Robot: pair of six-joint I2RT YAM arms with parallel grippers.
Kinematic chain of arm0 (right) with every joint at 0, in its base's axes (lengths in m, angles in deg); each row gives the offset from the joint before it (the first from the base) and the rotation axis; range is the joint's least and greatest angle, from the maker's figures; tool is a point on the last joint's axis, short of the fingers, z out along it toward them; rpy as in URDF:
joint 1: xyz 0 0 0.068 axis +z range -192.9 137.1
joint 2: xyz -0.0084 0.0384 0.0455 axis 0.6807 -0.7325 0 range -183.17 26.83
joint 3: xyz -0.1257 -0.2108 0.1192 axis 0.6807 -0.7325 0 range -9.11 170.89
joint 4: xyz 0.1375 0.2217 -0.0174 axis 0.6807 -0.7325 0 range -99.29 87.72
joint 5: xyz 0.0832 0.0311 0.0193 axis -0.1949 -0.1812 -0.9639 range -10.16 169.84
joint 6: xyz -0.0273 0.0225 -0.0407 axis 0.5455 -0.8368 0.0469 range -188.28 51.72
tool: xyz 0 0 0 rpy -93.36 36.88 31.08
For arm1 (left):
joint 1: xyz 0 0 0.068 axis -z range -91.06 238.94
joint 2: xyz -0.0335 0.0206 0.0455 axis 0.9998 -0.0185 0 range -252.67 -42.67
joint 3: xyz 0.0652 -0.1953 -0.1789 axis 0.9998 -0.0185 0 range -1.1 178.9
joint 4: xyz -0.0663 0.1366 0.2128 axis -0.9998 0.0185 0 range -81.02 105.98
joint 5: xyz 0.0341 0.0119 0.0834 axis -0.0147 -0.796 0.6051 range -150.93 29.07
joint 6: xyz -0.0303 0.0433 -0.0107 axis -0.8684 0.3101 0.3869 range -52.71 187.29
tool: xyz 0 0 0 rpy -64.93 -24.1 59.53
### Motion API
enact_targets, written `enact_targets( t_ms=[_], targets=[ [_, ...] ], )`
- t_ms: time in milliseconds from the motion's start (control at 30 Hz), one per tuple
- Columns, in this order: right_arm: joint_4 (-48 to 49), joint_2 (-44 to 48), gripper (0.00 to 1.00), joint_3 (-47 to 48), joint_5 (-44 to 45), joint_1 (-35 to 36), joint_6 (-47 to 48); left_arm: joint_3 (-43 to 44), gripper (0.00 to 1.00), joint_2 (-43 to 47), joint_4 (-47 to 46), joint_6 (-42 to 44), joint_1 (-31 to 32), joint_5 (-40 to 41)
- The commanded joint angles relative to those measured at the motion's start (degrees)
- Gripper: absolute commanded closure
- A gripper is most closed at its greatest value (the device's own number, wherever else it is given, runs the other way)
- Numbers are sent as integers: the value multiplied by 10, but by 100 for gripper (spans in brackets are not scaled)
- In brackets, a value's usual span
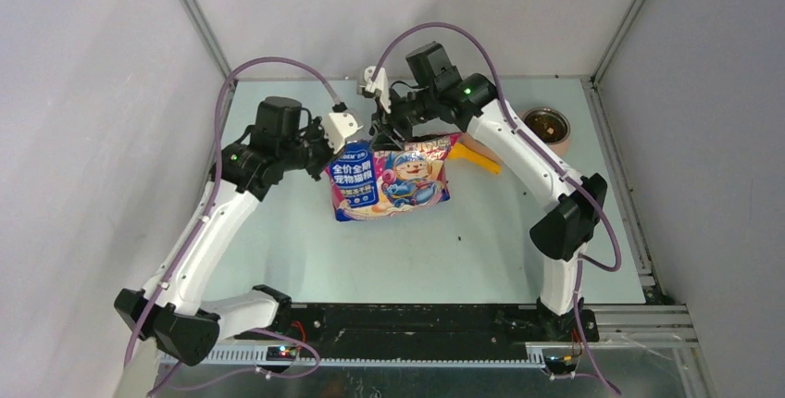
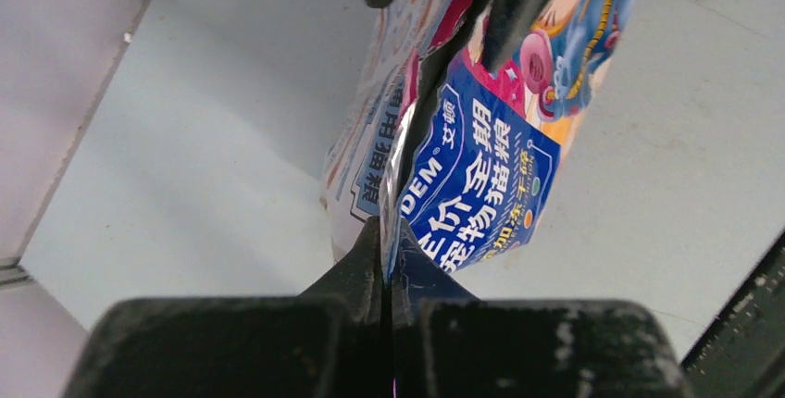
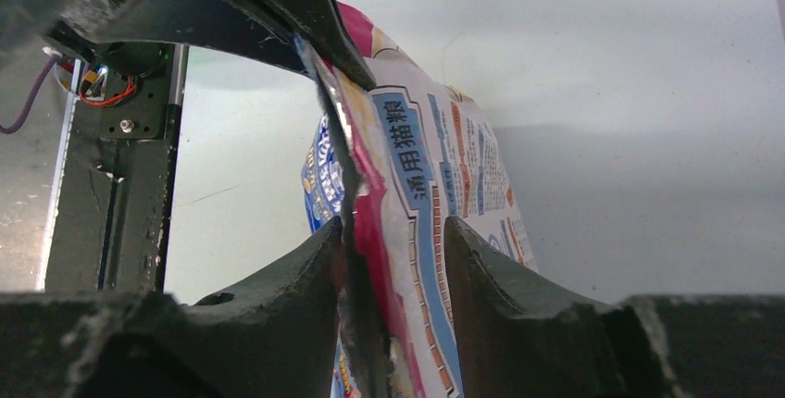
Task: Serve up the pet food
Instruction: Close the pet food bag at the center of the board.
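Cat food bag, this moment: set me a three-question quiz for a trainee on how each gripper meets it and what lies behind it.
1. True or false: the left gripper is shut on the cat food bag.
2. In the top view, what pokes out from behind the bag on the right arm's side? A) a yellow scoop B) a red cup C) a green brush
3. Fill in: the right gripper has its jaws ___, with the bag's edge between them.

Key: 1 true; 2 A; 3 apart.
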Motion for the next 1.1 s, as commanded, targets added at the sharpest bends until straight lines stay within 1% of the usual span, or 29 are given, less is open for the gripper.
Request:
enact_targets(
  t_ms=[0, 67, 167, 267, 433, 500, 533, 567, 600, 633, 667, 733, 800, 900, 933, 967, 1000, 1067],
  targets=[
    [33, 20, 54, -4, -3, 11, 12, 40, 100, 44, 36, 28, -26, -96],
    [27, 18, 54, -4, 10, 17, 19, 41, 100, 45, 51, 39, -30, -107],
    [10, 15, 54, -11, 59, 19, 37, 46, 100, 42, 59, 46, -39, -103],
    [-9, 25, 55, -28, 87, 12, 50, 51, 100, 35, 60, 48, -47, -99],
    [-31, 61, 61, -59, 94, -8, 92, 80, 100, 18, 79, 59, -81, -142],
    [-45, 73, 65, -64, 92, -20, 112, 96, 100, 3, 96, 72, -94, -158],
    [-58, 76, 72, -66, 86, -29, 118, 102, 100, 0, 102, 81, -101, -164],
    [-65, 83, 76, -66, 83, -34, 132, 110, 100, -6, 115, 86, -103, -166],
    [-76, 85, 85, -66, 81, -44, 137, 114, 100, -10, 122, 99, -105, -170],
    [-84, 90, 89, -66, 81, -53, 145, 123, 100, -16, 140, 105, -105, -171],
    [-87, 92, 96, -67, 83, -57, 147, 129, 100, -20, 149, 117, -106, -174],
    [-95, 98, 100, -69, 87, -65, 158, 137, 100, -29, 170, 134, -107, -180],
    [-91, 105, 100, -72, 91, -69, 166, 142, 100, -35, 189, 147, -106, -181],
    [-91, 105, 100, -64, 64, -72, 160, 143, 100, -42, 189, 153, -104, -173],
    [-92, 101, 100, -50, 54, -72, 147, 143, 96, -43, 184, 150, -101, -166],
    [-100, 97, 100, -29, 25, -74, 140, 143, 90, -44, 180, 144, -96, -160],
    [-105, 87, 100, -17, 7, -76, 121, 142, 80, -42, 171, 141, -92, -156],
    [-128, 68, 100, 24, -45, -85, 88, 141, 68, -39, 154, 128, -77, -147]
  ],
)
